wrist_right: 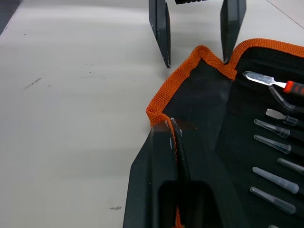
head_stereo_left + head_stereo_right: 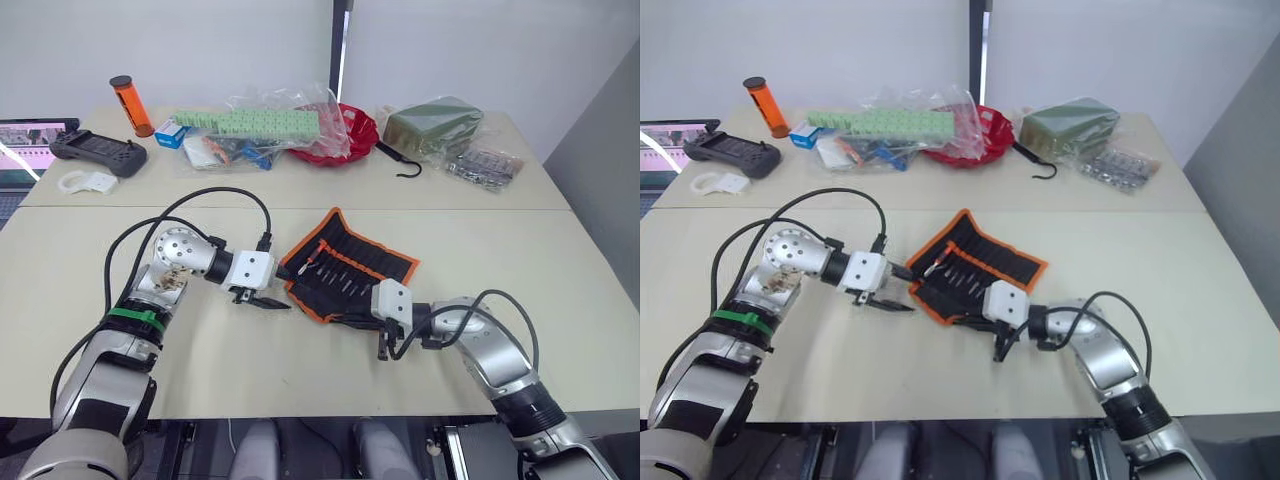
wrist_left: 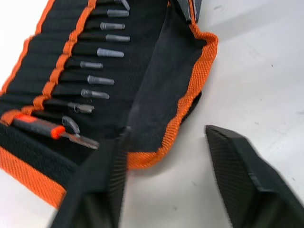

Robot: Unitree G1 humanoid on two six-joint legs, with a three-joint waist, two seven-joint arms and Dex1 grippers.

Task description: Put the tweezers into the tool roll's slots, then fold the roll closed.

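Counted on the table:
One tool roll (image 2: 350,265), two grippers, one orange cylinder (image 2: 131,105), one black controller (image 2: 98,153), one olive-green bag (image 2: 432,126), one black hook (image 2: 398,160).

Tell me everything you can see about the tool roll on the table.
The tool roll is black fabric with orange edge binding, lying open on the near table. Tools with clear tip caps sit in its slots, plus one with an orange handle. Its near flap is partly lifted. The right gripper pinches one corner; the open left gripper straddles the other.
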